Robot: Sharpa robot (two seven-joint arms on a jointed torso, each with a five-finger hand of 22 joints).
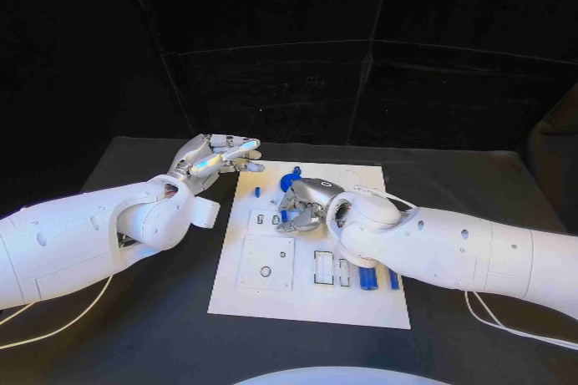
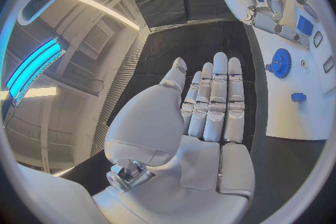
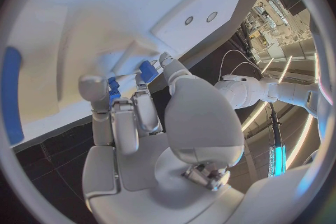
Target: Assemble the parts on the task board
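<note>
A small blue part (image 3: pixel 147 71) is pinched by the right robot hand (image 1: pixel 301 208) over the middle of the white task board (image 1: pixel 271 295). The left robot hand (image 1: pixel 217 158) is held spread and flat, just off the board's far corner. If the part is tilted, it could be jammed or dropped. The blue gear (image 2: pixel 280 63) nearby could be bumped.

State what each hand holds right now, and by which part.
The left hand holds nothing, fingers straight. The right hand, over the white task board, pinches a small blue plastic part at its fingertips; which part of it cannot be told.
</note>
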